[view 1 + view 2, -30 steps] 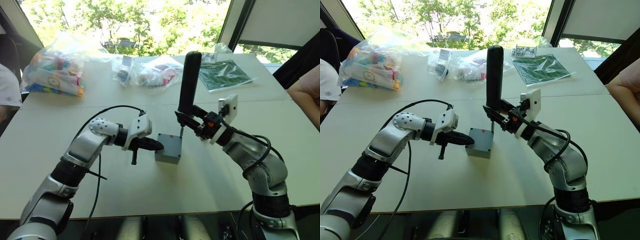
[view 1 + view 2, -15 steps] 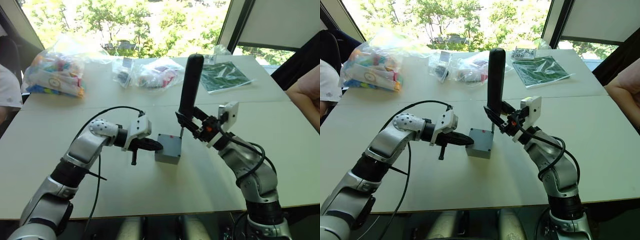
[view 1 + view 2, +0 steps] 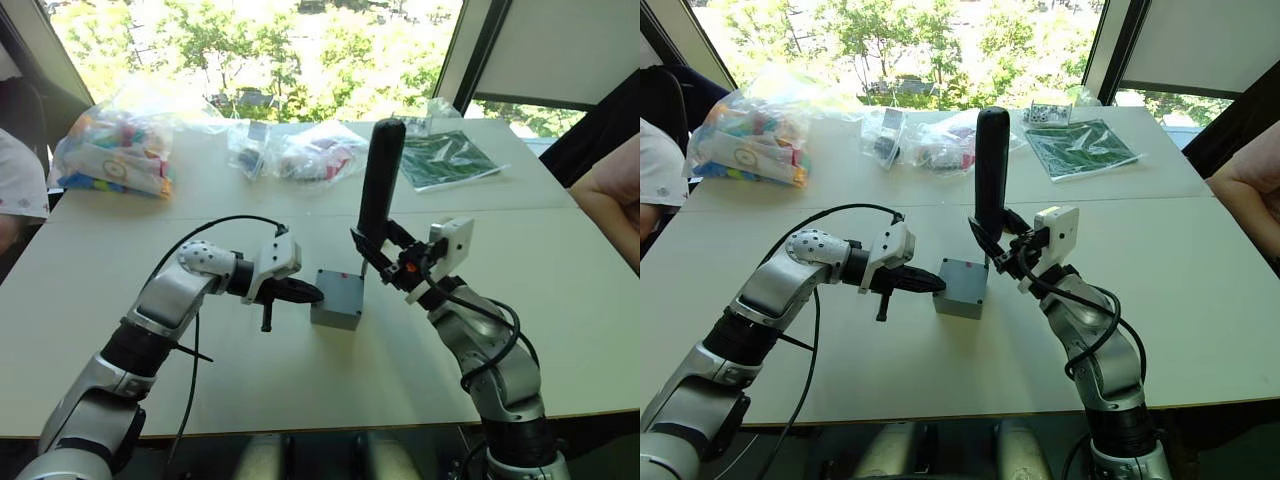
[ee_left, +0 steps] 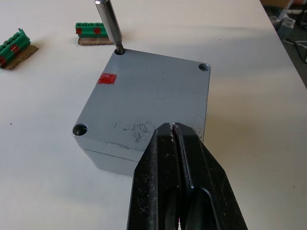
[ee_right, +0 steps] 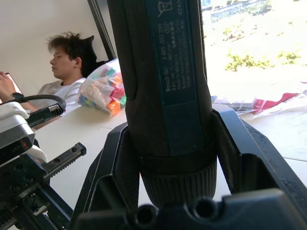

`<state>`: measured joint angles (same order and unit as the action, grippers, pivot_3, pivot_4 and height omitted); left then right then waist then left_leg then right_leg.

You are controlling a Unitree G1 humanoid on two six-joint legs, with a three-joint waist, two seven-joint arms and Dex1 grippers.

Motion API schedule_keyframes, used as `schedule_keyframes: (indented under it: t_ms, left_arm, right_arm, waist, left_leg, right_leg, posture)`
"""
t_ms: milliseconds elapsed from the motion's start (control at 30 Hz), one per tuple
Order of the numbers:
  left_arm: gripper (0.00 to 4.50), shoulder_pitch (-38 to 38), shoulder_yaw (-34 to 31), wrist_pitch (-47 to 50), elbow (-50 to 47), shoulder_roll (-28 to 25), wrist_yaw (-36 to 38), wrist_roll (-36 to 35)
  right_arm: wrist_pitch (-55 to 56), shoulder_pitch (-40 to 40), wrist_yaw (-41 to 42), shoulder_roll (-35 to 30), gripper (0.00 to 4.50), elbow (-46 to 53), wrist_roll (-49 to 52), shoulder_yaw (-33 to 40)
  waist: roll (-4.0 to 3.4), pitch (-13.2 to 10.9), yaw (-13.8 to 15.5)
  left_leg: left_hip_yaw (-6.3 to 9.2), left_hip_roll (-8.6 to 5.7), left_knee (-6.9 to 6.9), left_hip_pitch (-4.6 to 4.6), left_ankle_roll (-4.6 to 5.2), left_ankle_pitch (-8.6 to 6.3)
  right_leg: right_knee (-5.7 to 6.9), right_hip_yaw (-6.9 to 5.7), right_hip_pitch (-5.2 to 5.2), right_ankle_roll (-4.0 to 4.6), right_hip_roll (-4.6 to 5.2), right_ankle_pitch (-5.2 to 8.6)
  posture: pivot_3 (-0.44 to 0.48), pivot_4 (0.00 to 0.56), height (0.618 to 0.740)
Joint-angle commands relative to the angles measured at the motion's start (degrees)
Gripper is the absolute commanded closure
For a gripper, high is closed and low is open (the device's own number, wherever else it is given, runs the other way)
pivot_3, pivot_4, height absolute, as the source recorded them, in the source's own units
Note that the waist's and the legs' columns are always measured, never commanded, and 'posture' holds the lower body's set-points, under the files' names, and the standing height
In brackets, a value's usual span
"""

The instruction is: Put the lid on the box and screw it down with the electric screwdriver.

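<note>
The grey lid (image 4: 148, 91) lies flat on the grey box (image 3: 333, 312) at the table's middle, with a red mark on its top and screw holes at the corners. My right gripper (image 3: 380, 248) is shut on the dark electric screwdriver (image 3: 378, 175), which stands upright over the box. Its metal bit (image 4: 109, 24) rests in one corner hole of the lid. My left gripper (image 4: 171, 127) is shut, its fingertips together on the lid's edge at the side opposite the bit.
Clear plastic bags of parts (image 3: 115, 150) and a green board (image 3: 445, 155) lie at the table's far side. Two green connector strips (image 4: 93, 29) lie beyond the box. One person sits at the left (image 3: 660, 165); another person's arm (image 3: 610, 190) rests at the right edge.
My right arm has drawn in toward the box while the screwdriver stays upright with its bit at the same corner. The left gripper has not moved.
</note>
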<state>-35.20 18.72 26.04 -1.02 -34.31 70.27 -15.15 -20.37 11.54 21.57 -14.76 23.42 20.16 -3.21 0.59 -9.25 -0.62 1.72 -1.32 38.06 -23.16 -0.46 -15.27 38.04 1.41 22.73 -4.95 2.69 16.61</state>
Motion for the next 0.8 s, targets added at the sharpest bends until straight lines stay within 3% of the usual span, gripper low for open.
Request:
schedule_keyframes:
  t_ms: [33, 433, 800]
  left_arm:
    - [4.5, -0.1, -0.2, 0.3, 0.1, -0.7, 0.3, 0.7]
    - [4.5, -0.1, 0.1, 0.2, 0.1, -0.4, 0.5, 1.5]
    - [4.5, -1.2, 2.3, -3.7, 4.1, 1.3, 0.5, 4.6]
  right_arm:
    - [-1.7, -2.4, -0.5, -0.7, 2.71, -3.4, -2.3, -0.9]
    - [-0.1, -3.3, -0.3, -1.3, 2.71, -4.4, -5.3, -2.4]
    - [1.1, -3.7, -2.4, 1.2, 2.71, -4.0, -2.5, 1.9]
  waist:
    - [-0.01, 0.0, 0.0]
    - [0.0, 0.1, 0.0]
    - [0.05, 0.1, 0.4]
  left_leg:
    - [0.0, 0.0, 0.0, 0.01, 0.0, 0.0]
    - [0.01, 0.0, -0.06, 0.33, 0.04, -0.04]
    - [0.01, -0.02, -0.12, 0.58, 0.06, -0.05]
  right_leg:
    - [-0.01, 0.0, -0.02, 0.0, 0.0, 0.0]
    - [-0.09, 0.01, -0.36, 0.03, 0.04, 0.03]
    - [-0.15, 0.01, -0.62, 0.05, 0.15, 0.05]
  posture:
    - [0.0, 0.15, 0.74]
    - [0.0, 0.15, 0.74]
    - [0.0, 0.15, 0.74]
